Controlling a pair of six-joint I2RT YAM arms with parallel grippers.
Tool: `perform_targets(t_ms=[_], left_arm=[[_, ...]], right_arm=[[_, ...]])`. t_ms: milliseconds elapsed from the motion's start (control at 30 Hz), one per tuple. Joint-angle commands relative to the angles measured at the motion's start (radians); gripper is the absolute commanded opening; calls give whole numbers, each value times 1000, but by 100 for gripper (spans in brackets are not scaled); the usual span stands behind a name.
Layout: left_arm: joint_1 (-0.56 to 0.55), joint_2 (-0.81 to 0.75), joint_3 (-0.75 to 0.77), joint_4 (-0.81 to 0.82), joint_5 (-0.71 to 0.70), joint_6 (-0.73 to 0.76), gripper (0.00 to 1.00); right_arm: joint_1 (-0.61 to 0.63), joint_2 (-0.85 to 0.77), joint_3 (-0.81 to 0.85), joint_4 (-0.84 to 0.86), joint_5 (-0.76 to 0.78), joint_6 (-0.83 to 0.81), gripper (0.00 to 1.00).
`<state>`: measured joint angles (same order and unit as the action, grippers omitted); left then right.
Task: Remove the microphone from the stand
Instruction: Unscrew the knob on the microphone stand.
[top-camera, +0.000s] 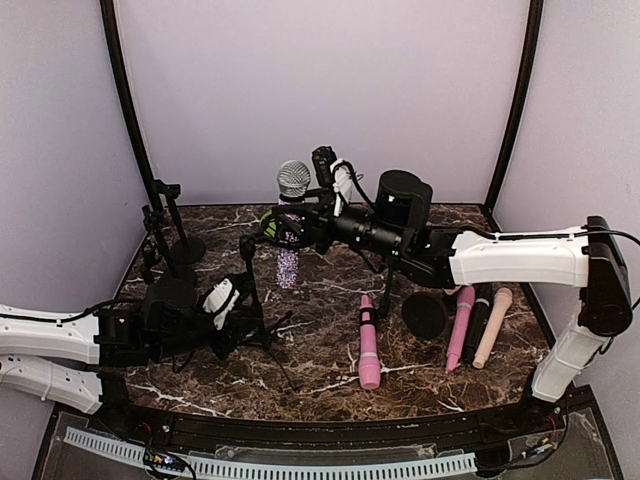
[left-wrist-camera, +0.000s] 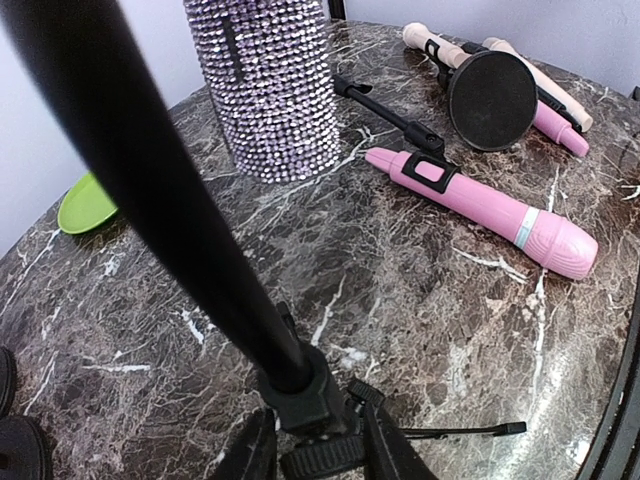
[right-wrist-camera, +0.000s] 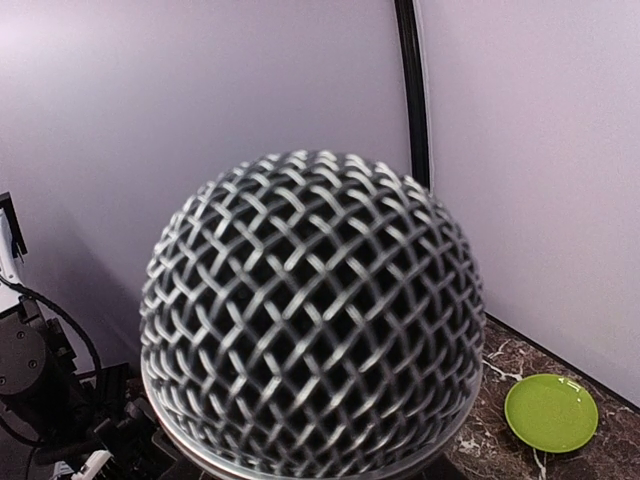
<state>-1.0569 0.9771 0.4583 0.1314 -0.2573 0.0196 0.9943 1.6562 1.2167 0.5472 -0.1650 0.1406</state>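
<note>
your right claw (top-camera: 290, 228): clamped on the microphone (top-camera: 293, 180) just below its mesh head.
your left claw (left-wrist-camera: 320, 452): pinched around the bottom collar of the stand (left-wrist-camera: 180, 220).

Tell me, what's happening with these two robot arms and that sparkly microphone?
The right gripper holds the sparkly microphone upright, just below its mesh head. The left gripper is closed around the stand low on its pole, apparently to brace it. Whether the microphone is free of the stand's clip, I cannot tell. A pink microphone lies unused on the marble table.
</note>
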Motion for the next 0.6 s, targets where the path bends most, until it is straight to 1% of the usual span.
perform_targets(t_ms=[0, 100, 167, 233, 267, 300, 333, 367, 467, 533, 567], left_arm=[[-8, -11, 22, -14, -72, 1, 33], [-8, -25, 17, -20, -72, -8, 32], [-8, -33, 16, -23, -66, -13, 30], [-8, -36, 16, -25, -55, -15, 26], [-8, -37, 16, -25, -43, -15, 21], [-8, -35, 15, -26, -37, -15, 19], [-8, -34, 14, -27, -26, -15, 14], [-8, -30, 13, -30, -21, -15, 13], [-8, -21, 2, -28, 3, -64, 4], [-8, -22, -14, -21, 26, -95, 0], [-8, -23, -29, -8, 40, -110, 0]], right_arm=[[-12, -22, -23, -3, 29, 4, 17], [-13, -22, -25, 0, 29, 5, 17], [-13, -22, -25, 0, 27, 5, 17], [-12, -22, -25, -1, 28, 5, 17], [-13, -22, -25, 0, 28, 5, 17], [-13, -22, -26, 0, 28, 6, 17], [-13, -22, -26, -2, 29, 5, 17], [-13, -22, -26, -4, 29, 5, 17], [-13, -27, -26, -7, 28, 2, 17], [-13, -29, -26, -10, 29, -2, 17], [-13, -31, -26, -10, 29, -5, 17]])
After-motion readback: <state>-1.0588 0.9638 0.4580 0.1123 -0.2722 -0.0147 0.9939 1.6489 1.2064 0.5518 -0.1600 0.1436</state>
